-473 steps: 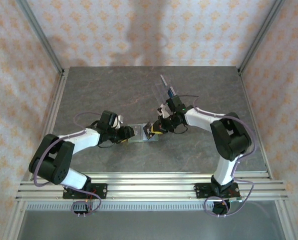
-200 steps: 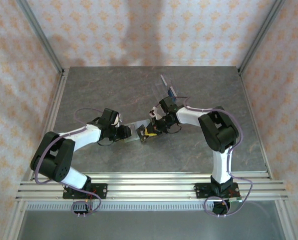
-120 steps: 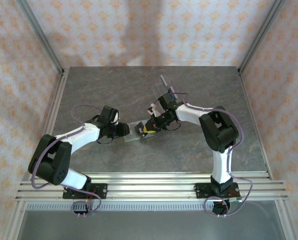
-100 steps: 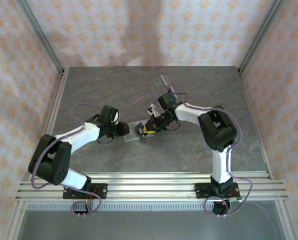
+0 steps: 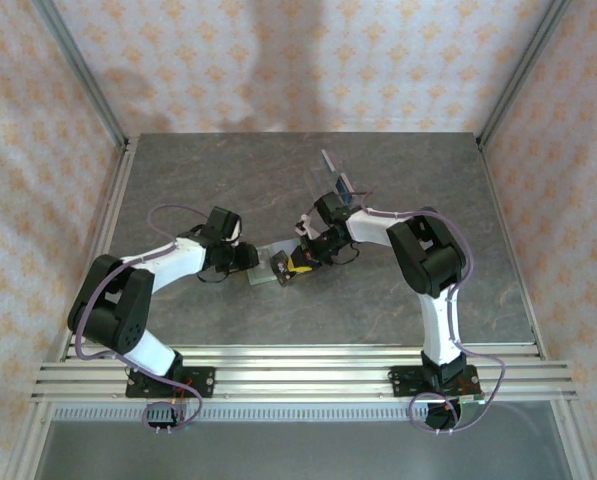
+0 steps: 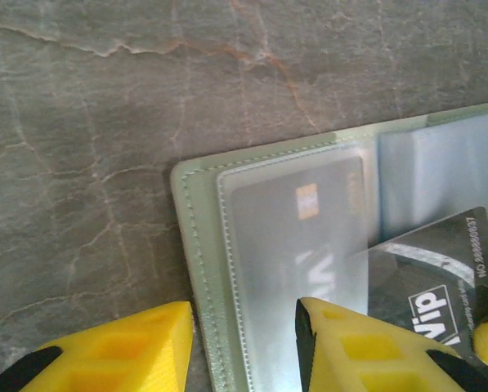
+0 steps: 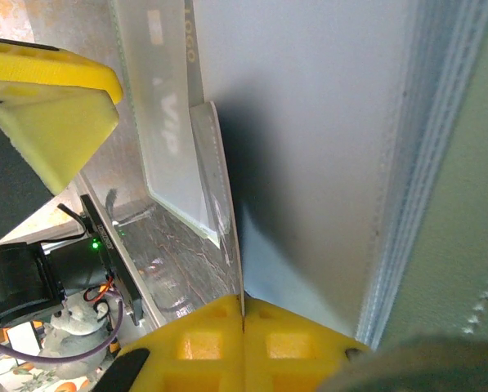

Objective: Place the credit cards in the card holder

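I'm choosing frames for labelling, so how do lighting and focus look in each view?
Top external: even light, soft shadows on the back wall, sharp enough. Left wrist: card holder crisp, but the credit card under its plastic looks hazy. Right wrist: too close, pale pocket blurred, a dark shadow band down it.

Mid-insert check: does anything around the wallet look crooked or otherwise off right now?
Yes. In the left wrist view the dark Vip card lies skewed, its edges at an angle to the pocket edges of the open card holder. Its corner overlaps the clear pocket that already holds a grey chip card. I cannot tell whether it has entered a pocket.
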Motion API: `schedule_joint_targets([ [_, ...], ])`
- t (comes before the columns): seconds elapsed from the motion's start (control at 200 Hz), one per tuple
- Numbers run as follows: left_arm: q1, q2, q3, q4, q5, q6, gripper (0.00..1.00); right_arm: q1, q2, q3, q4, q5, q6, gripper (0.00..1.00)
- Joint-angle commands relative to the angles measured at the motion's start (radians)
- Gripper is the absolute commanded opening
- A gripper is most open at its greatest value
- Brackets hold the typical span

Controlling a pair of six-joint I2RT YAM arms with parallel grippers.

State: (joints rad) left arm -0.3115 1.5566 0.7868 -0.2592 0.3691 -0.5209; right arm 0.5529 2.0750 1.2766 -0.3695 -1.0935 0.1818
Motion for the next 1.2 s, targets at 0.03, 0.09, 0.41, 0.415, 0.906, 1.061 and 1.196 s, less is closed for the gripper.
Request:
schedule_joint_targets([
  [0.03,0.006,0.012,0.034,-0.027,-0.046,0.031,0.39,-0.004,0.026,0.031,0.013,0.028,0.024,0.00],
  [0.09,0.006,0.022,0.035,-0.028,-0.047,0.033,0.37,-0.002,0.034,0.043,0.028,0.025,0.040,0.01],
  [0.41,0.013,0.052,0.036,-0.027,-0.037,0.050,0.28,-0.002,0.062,0.101,0.051,0.061,0.080,0.05],
  [0.415,0.013,0.053,0.037,-0.028,-0.036,0.051,0.27,-0.002,0.063,0.102,0.052,0.062,0.082,0.06],
  [0.906,0.023,0.066,0.034,-0.027,-0.012,0.048,0.25,0.013,0.085,0.100,0.070,0.057,0.107,0.18],
  [1.061,0.025,0.064,0.014,0.002,0.009,0.036,0.25,0.016,0.084,0.109,0.047,0.075,0.092,0.18],
  [1.196,0.025,0.067,0.021,-0.013,0.016,0.037,0.25,0.024,0.078,0.110,0.043,0.088,0.097,0.18],
])
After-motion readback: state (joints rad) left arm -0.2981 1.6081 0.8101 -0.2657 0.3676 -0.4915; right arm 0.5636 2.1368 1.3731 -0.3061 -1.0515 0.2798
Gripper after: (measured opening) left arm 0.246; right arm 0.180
